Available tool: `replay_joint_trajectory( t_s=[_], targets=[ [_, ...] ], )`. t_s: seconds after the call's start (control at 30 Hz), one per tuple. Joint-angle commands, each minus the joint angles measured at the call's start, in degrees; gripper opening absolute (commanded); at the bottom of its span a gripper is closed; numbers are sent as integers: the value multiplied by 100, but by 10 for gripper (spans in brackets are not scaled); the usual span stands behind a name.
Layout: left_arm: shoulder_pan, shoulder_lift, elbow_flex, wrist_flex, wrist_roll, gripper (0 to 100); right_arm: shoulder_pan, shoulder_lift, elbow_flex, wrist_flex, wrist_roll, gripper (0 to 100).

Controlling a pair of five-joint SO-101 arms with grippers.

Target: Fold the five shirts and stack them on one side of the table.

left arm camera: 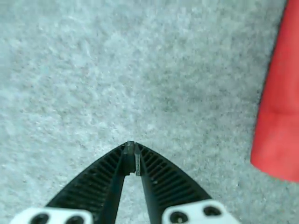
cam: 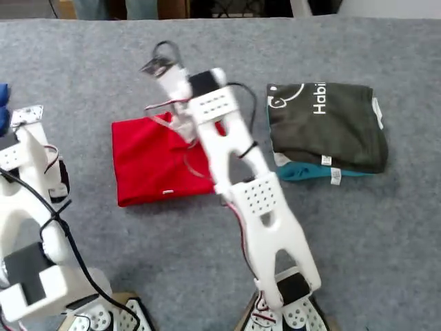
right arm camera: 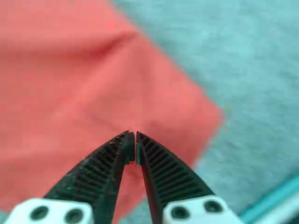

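Observation:
A folded red shirt (cam: 155, 162) lies flat in the middle of the grey table (cam: 358, 234). My right gripper (right arm camera: 131, 135) hovers shut over the shirt's far right corner (right arm camera: 70, 79), with nothing between its fingers; in the high view this gripper (cam: 160, 65) is raised above the shirt's far edge. To the right sits a stack: a folded dark shirt (cam: 324, 127) on top of a teal one (cam: 310, 172). My left gripper (left arm camera: 131, 145) is shut and empty over bare table, to the left of the red shirt (left arm camera: 280, 107).
The left arm (cam: 27, 165) stands by the table's left edge, with a blue object (cam: 3, 103) behind it. Both arm bases sit at the near edge. Open table lies in front of the red shirt and the stack.

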Motion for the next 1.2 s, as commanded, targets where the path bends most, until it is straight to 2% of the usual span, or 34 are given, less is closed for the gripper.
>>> replay_joint_trajectory(
  t_s=[0.0, 0.1, 0.17, 0.23, 0.37, 0.53, 0.63, 0.73, 1.0, 1.17],
  targets=[
    [48, -281, 48, -35, -62, 30, 536, 110, -673, -97, 0, 18],
    [57, -281, 57, -35, -62, 30, 800, 277, -1042, -404, -9, 18],
    [57, -281, 57, -35, -62, 30, 747, 295, -1376, -123, 0, 18],
    [57, -281, 75, -35, -62, 30, 475, 268, -1675, 211, -18, 18],
    [57, -299, 75, -35, -62, 30, -193, 40, -1657, 202, -79, 18],
    [40, -334, 75, -44, -70, 30, -1248, -356, -901, 185, -316, 18],
    [22, -290, 84, -35, -70, 30, -1503, -382, -453, 185, -316, 18],
    [13, -299, 84, -35, -70, 30, -1477, -277, -127, 176, -316, 18],
    [22, -281, 84, -35, -70, 30, -615, 136, -40, 44, -290, 18],
    [48, -281, 84, -35, -70, 30, 114, 330, -40, -721, -281, 18]
  ],
)
